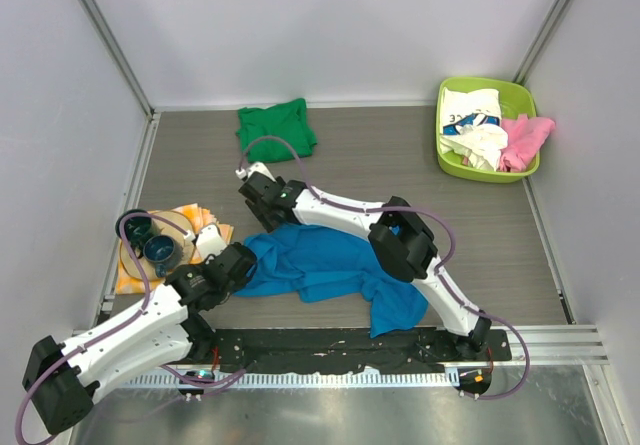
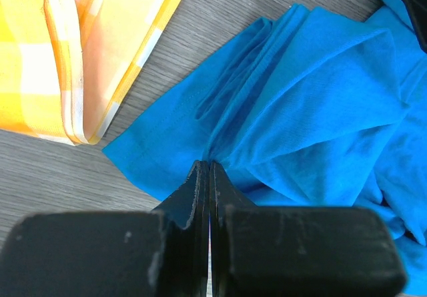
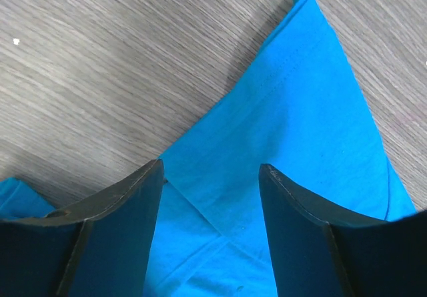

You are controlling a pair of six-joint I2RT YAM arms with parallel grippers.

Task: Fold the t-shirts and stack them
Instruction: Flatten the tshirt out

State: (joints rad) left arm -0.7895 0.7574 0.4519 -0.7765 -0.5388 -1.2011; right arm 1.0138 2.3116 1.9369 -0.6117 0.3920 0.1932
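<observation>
We're looking down on the bench (image 1: 400, 165) and the blue t-shirt (image 1: 320, 260) lies crumpled across its middle, near the front. Its lower right tail droops toward the black mounting strip (image 1: 340, 350) at the near edge. The left fingers (image 2: 200, 177) are pressed fully together on a gathered fold of that shirt, with creases fanning out from the tips. The right fingers (image 3: 147, 190) stand well apart, straddling a pointed, stitched corner of the same shirt without pinching it. Around them it's busy on the left. The orange-yellow checked cloth (image 1: 195, 213) sits just beside the shirt with two dark cups (image 1: 160, 252) on it, tight against the left arm. The right arm stretches across the shirt's upper edge and covers part of it. At the back the green t-shirt (image 1: 277, 128) lies folded near the rear wall. In the far right corner a lime tub (image 1: 441, 130) holds the white printed t-shirt (image 1: 475, 115) and the pink t-shirt (image 1: 525, 140), which spills over the rim. There's open bench between the green t-shirt and the tub, and to the right of the blue one. The left wrist view gives us what the overhead hides: the checked cloth's folded hem lies close to the blue hem, with a strip of bare wood between them. The right wrist view shows the corner lying flat with bare bench beyond it. From above those fingertips are tucked under the arm.
</observation>
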